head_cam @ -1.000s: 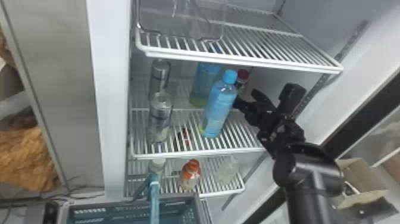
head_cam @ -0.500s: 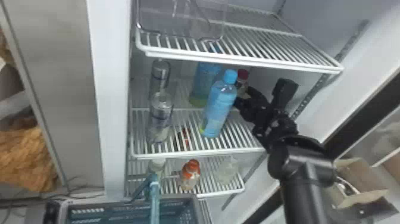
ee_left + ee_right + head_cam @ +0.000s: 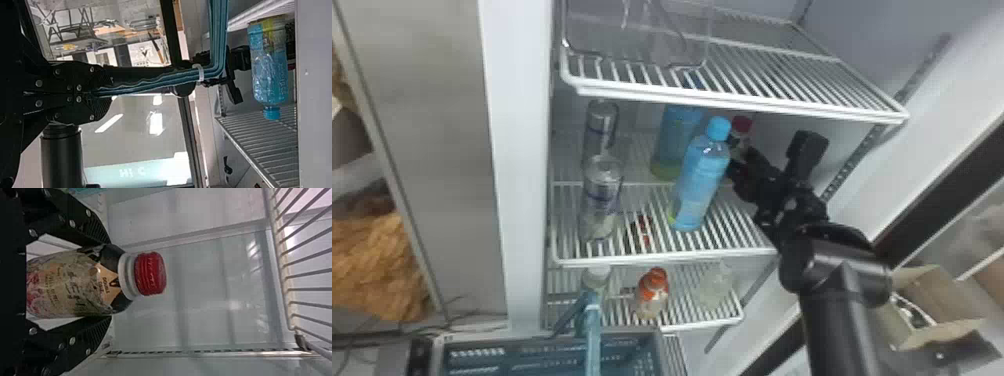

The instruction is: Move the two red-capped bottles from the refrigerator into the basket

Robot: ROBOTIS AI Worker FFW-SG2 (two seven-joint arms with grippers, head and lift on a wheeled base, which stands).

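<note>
On the middle shelf, right of the front blue bottle, my right gripper [image 3: 743,161] is at a red-capped bottle [image 3: 742,126]. The right wrist view has this gripper [image 3: 111,280] closing around the dark, labelled body of that bottle [image 3: 70,286], its red cap beyond the fingers. A bottle with an orange-red cap [image 3: 652,296] stands on the lower shelf. The blue-grey basket [image 3: 659,352] is at the bottom of the head view, its handle [image 3: 592,335] rising. My left gripper [image 3: 106,92] is shut on the blue basket handle [image 3: 156,83].
Blue-capped bottles [image 3: 699,182] stand close left of the right gripper; two cans [image 3: 602,200] are farther left. The upper wire shelf [image 3: 747,102] hangs above. Clear and pale-capped bottles flank the lower-shelf bottle. An open carton [image 3: 937,300] sits outside, right.
My right gripper has moved left and inward to the red-capped bottle, and its fingers are closing on it. The basket and the other bottles have not visibly moved.
</note>
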